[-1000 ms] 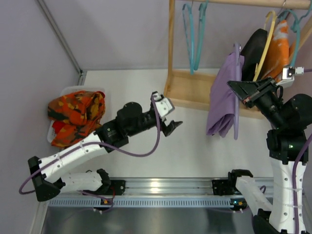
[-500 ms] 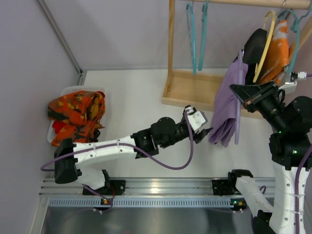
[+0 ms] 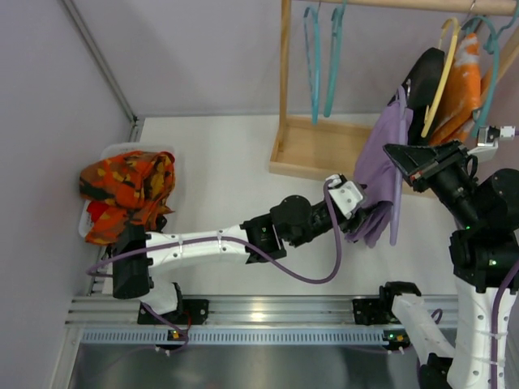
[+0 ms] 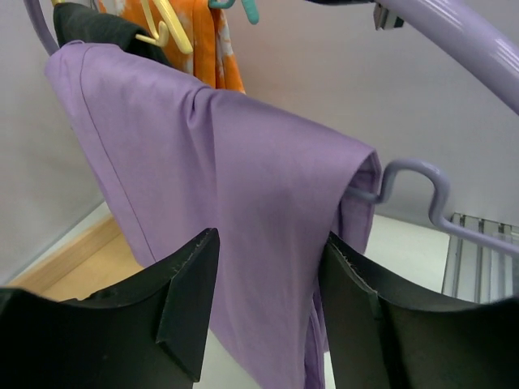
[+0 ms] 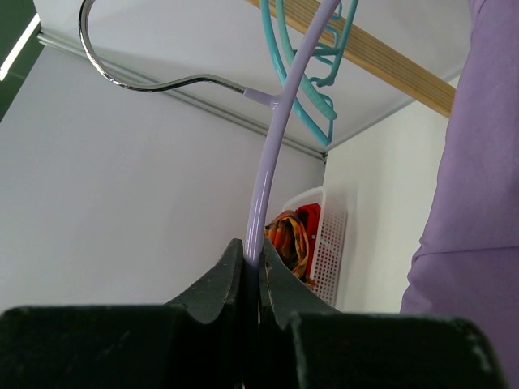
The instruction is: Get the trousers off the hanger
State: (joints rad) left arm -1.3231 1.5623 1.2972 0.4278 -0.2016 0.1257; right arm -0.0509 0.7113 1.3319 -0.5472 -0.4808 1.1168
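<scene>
The lavender trousers hang folded over the lavender hanger, held in the air in front of the rack. My right gripper is shut on the hanger's thin arm just below the silver hook. My left gripper reaches to the lower part of the trousers. In the left wrist view the trousers hang between my left gripper's two black fingers, which stand apart on either side of the cloth. The hanger's notched end shows to the right.
A wooden rack at the back carries teal hangers, a yellow hanger, a black garment and an orange garment. A white basket with orange patterned cloth stands at the left.
My left arm has stretched right from the table's middle to the trousers, and its jaws have narrowed around the hanging cloth. The right gripper keeps hold of the hanger.
</scene>
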